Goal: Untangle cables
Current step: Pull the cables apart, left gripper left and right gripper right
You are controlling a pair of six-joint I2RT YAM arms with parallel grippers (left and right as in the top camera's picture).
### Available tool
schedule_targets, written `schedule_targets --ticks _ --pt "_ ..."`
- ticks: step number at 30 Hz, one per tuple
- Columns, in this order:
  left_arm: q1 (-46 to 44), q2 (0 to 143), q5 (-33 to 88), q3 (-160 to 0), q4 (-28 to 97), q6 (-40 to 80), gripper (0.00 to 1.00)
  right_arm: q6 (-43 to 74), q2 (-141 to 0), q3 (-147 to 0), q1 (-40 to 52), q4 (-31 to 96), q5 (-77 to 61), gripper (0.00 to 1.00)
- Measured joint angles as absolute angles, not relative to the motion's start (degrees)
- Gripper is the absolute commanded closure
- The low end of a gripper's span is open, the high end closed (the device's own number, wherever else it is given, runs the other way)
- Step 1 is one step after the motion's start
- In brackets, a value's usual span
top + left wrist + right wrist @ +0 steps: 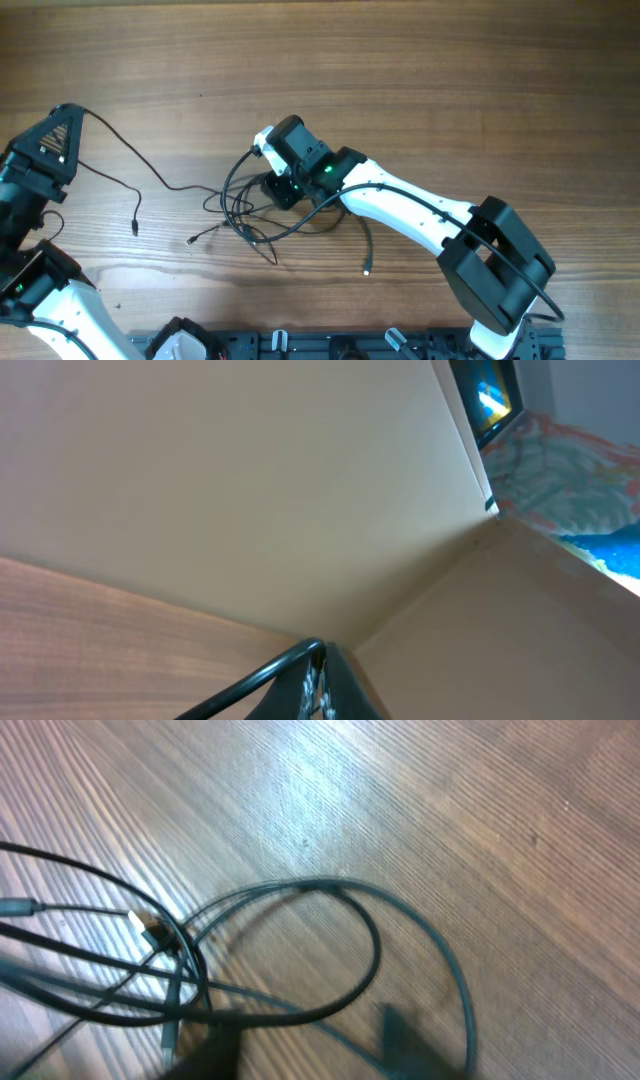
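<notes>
The thin black cables (pixel 245 205) lie in a loose tangle at the middle of the wooden table. Plug ends stick out at the left (pixel 190 240) and the lower right (pixel 367 270). One cable strand (pixel 130 160) runs from the tangle up to my left gripper (pixel 72 118), which is shut on it at the far left; the shut fingertips show in the left wrist view (pixel 320 660). My right gripper (pixel 278 190) hangs over the tangle. In the right wrist view its blurred fingers (pixel 315 1040) are open, straddling cable loops (pixel 300 890).
A loose plug end (pixel 135 228) of the held strand rests on the table at the left. A dark rail with clamps (pixel 330 345) runs along the front edge. The left wrist view shows a beige wall (pixel 250 480).
</notes>
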State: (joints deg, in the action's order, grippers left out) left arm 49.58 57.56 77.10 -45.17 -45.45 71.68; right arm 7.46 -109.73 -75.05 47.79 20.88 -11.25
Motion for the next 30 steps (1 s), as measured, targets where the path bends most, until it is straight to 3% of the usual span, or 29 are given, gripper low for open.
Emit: schedule_targets --ticks 5,9,11,13,16,18,22,30 --pt "49.58 57.54 77.95 -45.17 -45.19 71.72 0.96 12.16 -109.25 -75.16 46.26 25.41 -5.13 0.96" --pt "49.56 58.28 78.96 -45.30 -40.97 70.72 0.96 14.94 -92.05 -75.46 32.32 30.59 1.08 0.96" --pt "49.65 59.27 79.44 -45.32 -31.29 66.43 0.96 14.96 -75.29 -77.25 20.99 30.37 2.52 0.95" --pt "49.82 59.51 79.09 -45.63 -13.13 57.49 0.96 14.94 -60.31 -78.50 11.84 29.82 2.85 0.96" --pt "49.89 60.12 73.17 -44.88 15.09 37.91 0.96 14.68 -45.52 -78.63 2.13 26.41 3.05 0.96" --pt "49.89 60.05 68.66 -45.17 25.78 28.12 0.96 15.00 -41.91 -78.59 -0.03 24.18 3.07 0.96" --pt "49.89 60.01 63.35 -45.06 34.74 15.79 0.96 20.99 -41.54 -78.59 -0.60 20.62 -2.48 0.96" --pt "44.97 60.01 61.30 -45.06 37.41 9.74 0.96 26.06 -65.49 -78.46 -0.69 15.62 -49.32 0.95"
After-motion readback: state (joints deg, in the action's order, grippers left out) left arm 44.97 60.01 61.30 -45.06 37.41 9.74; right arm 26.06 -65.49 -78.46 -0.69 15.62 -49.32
